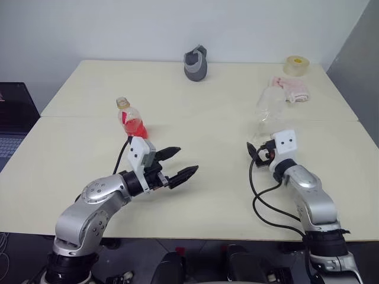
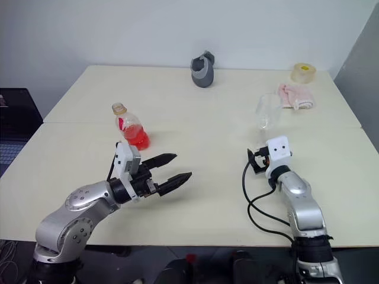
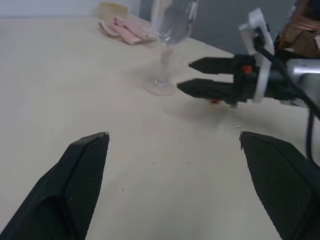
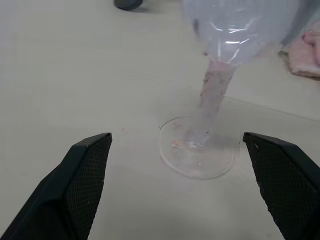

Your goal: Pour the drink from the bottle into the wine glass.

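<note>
Pouring has not begun: the bottle (image 1: pixel 131 118), open and part full of red drink (image 1: pixel 135 127), stands left of centre on the surface (image 1: pixel 213 195), just behind the left gripper (image 1: pixel 177 165), whose jaws are spread and empty. The wine glass (image 1: pixel 267 110) stands empty at right of centre, with the right gripper (image 4: pixel 177 185) low before its foot, jaws spread. Grasping and pouring both remain.

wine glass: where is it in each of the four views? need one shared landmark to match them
Left eye view: wine glass stands right of centre, just beyond the right gripper.
Right eye view: same spot, right of centre.
Left wrist view: upper middle, foot on the table, beside the right gripper.
Right wrist view: centre right, stem and foot close ahead.
Shared landmark: the pink cloth behind the glass.
</note>
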